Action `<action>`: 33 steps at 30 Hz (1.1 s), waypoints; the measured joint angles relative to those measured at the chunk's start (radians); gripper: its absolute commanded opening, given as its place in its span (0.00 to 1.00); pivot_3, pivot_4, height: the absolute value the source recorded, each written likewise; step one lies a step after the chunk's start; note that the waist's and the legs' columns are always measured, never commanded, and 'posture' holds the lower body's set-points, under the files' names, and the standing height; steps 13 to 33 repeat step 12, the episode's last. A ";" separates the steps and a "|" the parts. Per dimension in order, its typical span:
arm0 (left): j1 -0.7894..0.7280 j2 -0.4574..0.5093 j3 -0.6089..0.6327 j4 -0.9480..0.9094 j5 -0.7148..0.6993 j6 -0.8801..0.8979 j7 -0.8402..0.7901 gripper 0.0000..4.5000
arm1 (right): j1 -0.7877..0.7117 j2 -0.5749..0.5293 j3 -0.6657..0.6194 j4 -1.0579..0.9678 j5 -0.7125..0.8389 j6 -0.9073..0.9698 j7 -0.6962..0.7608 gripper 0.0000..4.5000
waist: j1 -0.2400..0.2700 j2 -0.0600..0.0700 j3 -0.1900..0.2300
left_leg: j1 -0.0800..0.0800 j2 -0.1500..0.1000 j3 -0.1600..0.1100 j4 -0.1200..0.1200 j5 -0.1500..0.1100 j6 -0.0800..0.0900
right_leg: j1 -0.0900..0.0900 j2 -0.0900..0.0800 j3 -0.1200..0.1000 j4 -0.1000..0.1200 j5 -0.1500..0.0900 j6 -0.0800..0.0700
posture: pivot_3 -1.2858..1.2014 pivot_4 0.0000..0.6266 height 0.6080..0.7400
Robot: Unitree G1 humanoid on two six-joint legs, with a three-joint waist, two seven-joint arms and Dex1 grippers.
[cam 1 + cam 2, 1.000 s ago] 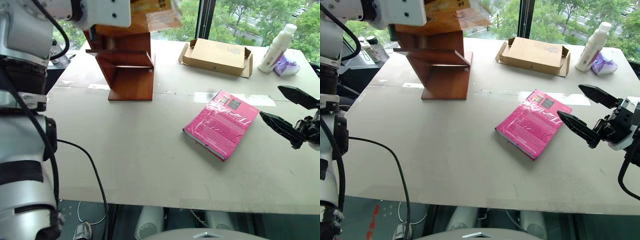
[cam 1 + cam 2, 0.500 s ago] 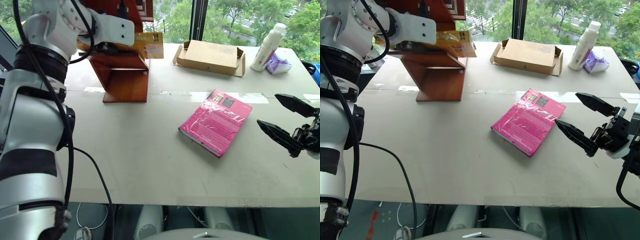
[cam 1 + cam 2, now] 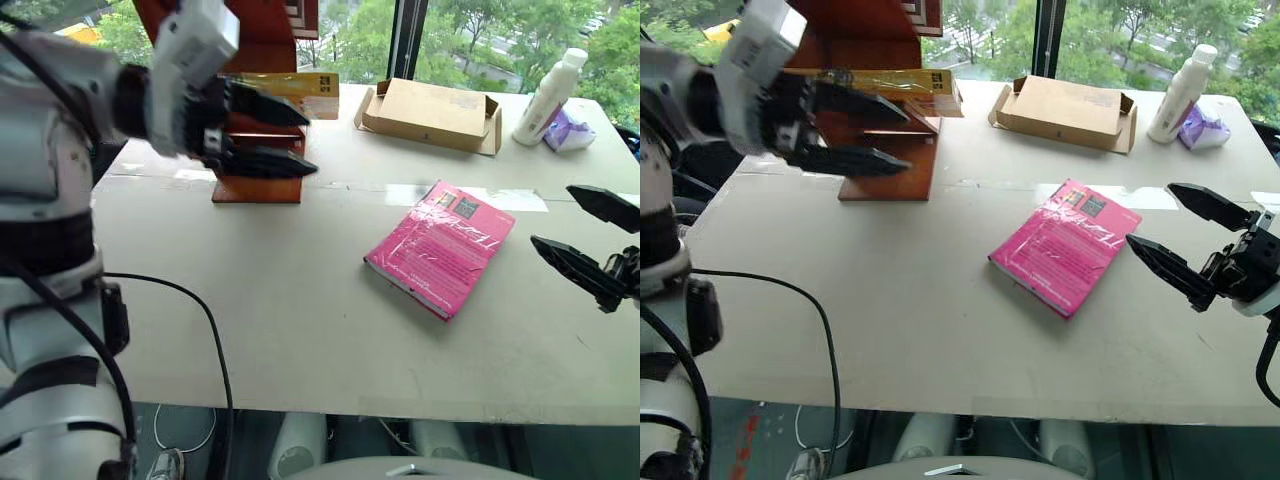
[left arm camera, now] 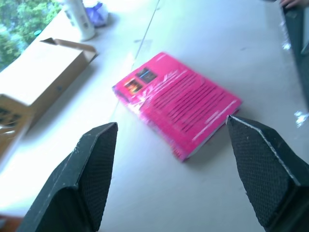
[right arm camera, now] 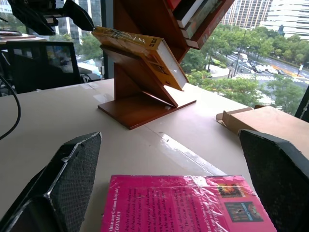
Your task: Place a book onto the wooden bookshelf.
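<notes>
The yellow-orange book [image 3: 300, 88] lies on a shelf of the reddish-brown wooden bookshelf [image 3: 256, 184], and its end juts past the shelf's right side. In the right wrist view the book [image 5: 141, 50] leans on a slanted panel of the bookshelf [image 5: 145, 105]. My left gripper [image 3: 312, 146] hangs open in front of the shelf, just below the book and apart from it, holding nothing. My right gripper [image 3: 552, 215] is open and empty at the table's right side, beside a pink book [image 3: 440, 245].
A tan cardboard box [image 3: 435, 112] sits at the back middle of the table [image 3: 280, 320]. A white bottle [image 3: 548, 95] and a purple packet [image 3: 571, 130] stand at the back right. More books fill the upper shelf [image 5: 195, 17].
My left gripper has opened and let go of the yellow book, which stays on the shelf. The gripper has pulled back and down from it. The right gripper has kept still.
</notes>
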 measured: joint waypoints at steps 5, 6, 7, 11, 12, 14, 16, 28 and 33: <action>0.339 -0.087 0.001 -0.126 -0.018 -0.023 0.209 0.82 | 0.155 -0.025 -0.103 0.023 -0.054 0.022 0.066 1.00 | 0.004 -0.001 0.000 | 0.003 0.002 0.000 0.000 0.000 0.000 | 0.002 0.001 0.003 0.000 0.002 -0.004 | 0.52 0.24 0.95; 0.386 -0.102 0.018 -0.133 -0.019 -0.031 0.248 0.82 | 0.192 -0.024 -0.123 0.038 -0.080 0.023 0.077 1.00 | 0.004 -0.001 0.000 | 0.004 0.001 0.000 -0.001 0.000 0.000 | 0.002 0.000 0.004 0.001 0.003 -0.006 | 0.52 0.24 0.95; 0.426 -0.110 0.036 -0.136 -0.018 -0.046 0.275 0.82 | 0.225 -0.023 -0.140 0.048 -0.105 0.020 0.087 1.00 | 0.004 -0.001 0.000 | 0.004 0.001 0.001 -0.001 0.000 0.000 | 0.002 0.000 0.005 0.000 0.003 -0.006 | 0.52 0.24 0.95; 0.574 -0.144 0.100 -0.094 -0.021 -0.078 0.383 0.82 | 0.361 0.006 -0.201 0.127 -0.224 -0.008 0.138 1.00 | 0.005 -0.002 0.000 | 0.002 0.001 0.001 -0.003 0.000 0.000 | 0.000 -0.001 0.005 -0.002 0.003 -0.007 | 0.52 0.24 0.95; 0.588 -0.142 0.105 -0.086 -0.021 -0.095 0.399 0.82 | 0.378 0.011 -0.206 0.143 -0.239 -0.019 0.157 1.00 | 0.004 -0.001 0.000 | 0.002 0.001 0.002 -0.002 0.000 -0.001 | 0.000 -0.001 0.005 -0.002 0.003 -0.006 | 0.52 0.24 0.95; 0.588 -0.142 0.105 -0.086 -0.021 -0.095 0.399 0.82 | 0.378 0.011 -0.206 0.143 -0.239 -0.019 0.157 1.00 | 0.004 -0.001 0.000 | 0.002 0.001 0.002 -0.002 0.000 -0.001 | 0.000 -0.001 0.005 -0.002 0.003 -0.006 | 0.52 0.24 0.95; 0.588 -0.142 0.105 -0.086 -0.021 -0.095 0.399 0.82 | 0.378 0.011 -0.206 0.143 -0.239 -0.019 0.157 1.00 | 0.004 -0.001 0.000 | 0.002 0.001 0.002 -0.002 0.000 -0.001 | 0.000 -0.001 0.005 -0.002 0.003 -0.006 | 0.52 0.24 0.95; 0.588 -0.142 0.105 -0.086 -0.021 -0.095 0.399 0.82 | 0.378 0.011 -0.206 0.143 -0.239 -0.019 0.157 1.00 | 0.004 -0.001 0.000 | 0.002 0.001 0.002 -0.002 0.000 -0.001 | 0.000 -0.001 0.005 -0.002 0.003 -0.006 | 0.52 0.24 0.95; 0.588 -0.142 0.105 -0.086 -0.021 -0.095 0.399 0.82 | 0.378 0.011 -0.206 0.143 -0.239 -0.019 0.157 1.00 | 0.004 -0.001 0.000 | 0.002 0.001 0.002 -0.002 0.000 -0.001 | 0.000 -0.001 0.005 -0.002 0.003 -0.006 | 0.52 0.24 0.95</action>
